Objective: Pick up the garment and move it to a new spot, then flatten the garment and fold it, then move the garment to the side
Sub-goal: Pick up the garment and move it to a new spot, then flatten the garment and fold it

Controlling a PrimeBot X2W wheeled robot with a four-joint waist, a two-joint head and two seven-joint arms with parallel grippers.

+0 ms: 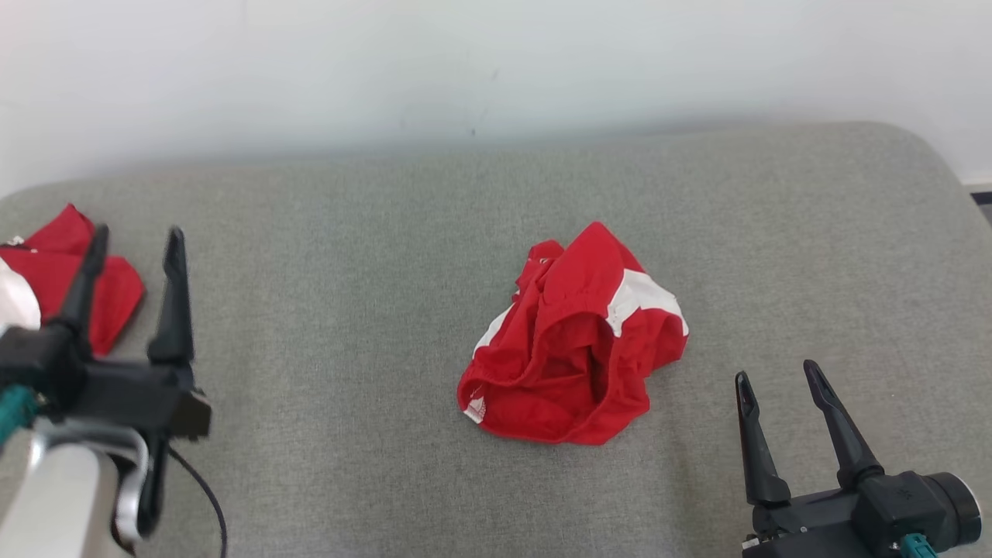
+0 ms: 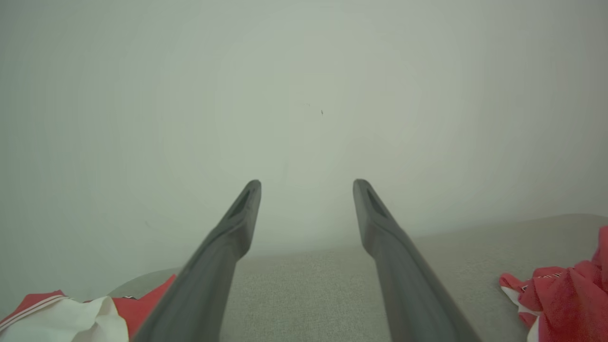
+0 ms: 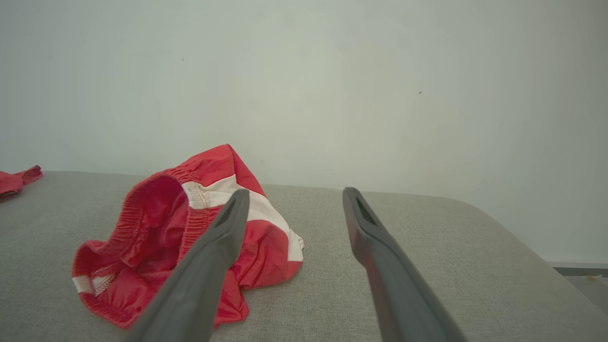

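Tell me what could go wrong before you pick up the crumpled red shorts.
1. The red shorts lie bunched, with layers folded over each other. A pinch may catch only one layer, so they could lift twisted and resist flattening.
2. A second red-and-white garment lies right by the left gripper, whose jaws stand open. That arm could snag it or take the wrong piece.

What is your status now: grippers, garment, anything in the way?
Both open, empty: left gripper, right gripper. Red-and-white shorts crumpled mid grey cushion, not held. Another red garment far left, apart from shorts.
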